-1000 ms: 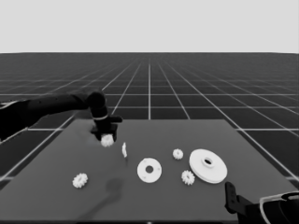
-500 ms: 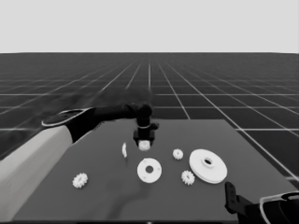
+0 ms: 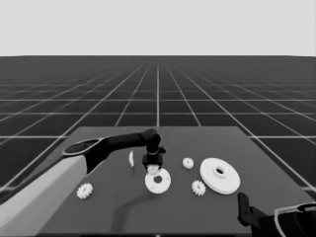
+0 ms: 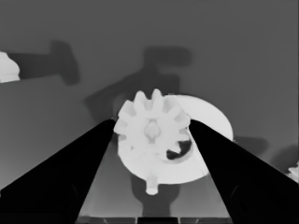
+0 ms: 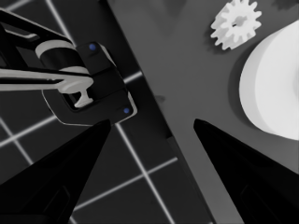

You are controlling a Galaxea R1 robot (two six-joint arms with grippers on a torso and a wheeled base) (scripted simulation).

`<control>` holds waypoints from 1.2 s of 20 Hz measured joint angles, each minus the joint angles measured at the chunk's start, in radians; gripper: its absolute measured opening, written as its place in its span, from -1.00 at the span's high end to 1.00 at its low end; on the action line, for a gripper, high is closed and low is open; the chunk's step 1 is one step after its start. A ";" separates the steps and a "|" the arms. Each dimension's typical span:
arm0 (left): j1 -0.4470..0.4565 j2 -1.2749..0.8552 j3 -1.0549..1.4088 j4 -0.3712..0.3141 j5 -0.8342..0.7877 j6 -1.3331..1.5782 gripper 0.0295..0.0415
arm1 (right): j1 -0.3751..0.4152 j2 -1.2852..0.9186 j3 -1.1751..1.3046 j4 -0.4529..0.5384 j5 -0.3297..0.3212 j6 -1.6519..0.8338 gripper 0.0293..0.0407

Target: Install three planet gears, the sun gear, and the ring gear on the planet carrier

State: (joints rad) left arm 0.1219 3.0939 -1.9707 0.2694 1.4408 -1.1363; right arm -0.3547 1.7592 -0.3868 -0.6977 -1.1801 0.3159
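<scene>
Left gripper (image 3: 153, 167) jaws clenched on a small gear (image 4: 152, 128) — it hangs just above the smaller round part (image 3: 158, 182), toward its far rim. Right gripper (image 5: 149, 135) parked, jaws released.

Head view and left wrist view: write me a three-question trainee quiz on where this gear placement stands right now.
1. True or false: the left gripper is shut on a gear.
2. The held gear hangs over which part? A) the larger round part B) the smaller round part C) the thin white piece
3. How many gears lie loose on the table in the head view?

Key: 1 true. 2 B. 3 three, while the right gripper waits at the near right corner.
</scene>
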 joint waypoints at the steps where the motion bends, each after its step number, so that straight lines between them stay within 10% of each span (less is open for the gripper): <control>1: 0.000 0.000 -0.001 0.000 0.000 0.000 -0.27 | 0.000 0.000 0.000 0.000 0.000 0.000 -0.61; 9: 0.001 0.000 -0.001 0.001 -0.001 0.001 -0.49 | 0.000 0.000 0.000 0.000 0.000 0.000 -0.61; 12: -0.261 -0.063 0.196 -0.237 0.123 -0.111 -0.49 | 0.000 0.000 0.000 0.000 0.000 0.000 -0.61; 19: -0.338 -0.050 0.161 -0.307 0.140 -0.089 -0.49 | 0.000 0.000 0.000 0.000 0.000 0.000 -0.61; 21: -0.343 -0.649 0.875 -0.313 0.137 -0.201 -0.49 | 0.000 0.000 0.000 0.000 0.000 0.000 -0.61; 24: -0.350 -0.980 0.901 -0.314 0.151 0.091 -0.49 | 0.000 0.000 0.000 0.000 0.000 0.000 -0.61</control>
State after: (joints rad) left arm -0.2283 2.1138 -1.0698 -0.0442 1.5915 -1.0452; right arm -0.3547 1.7592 -0.3868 -0.6977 -1.1801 0.3159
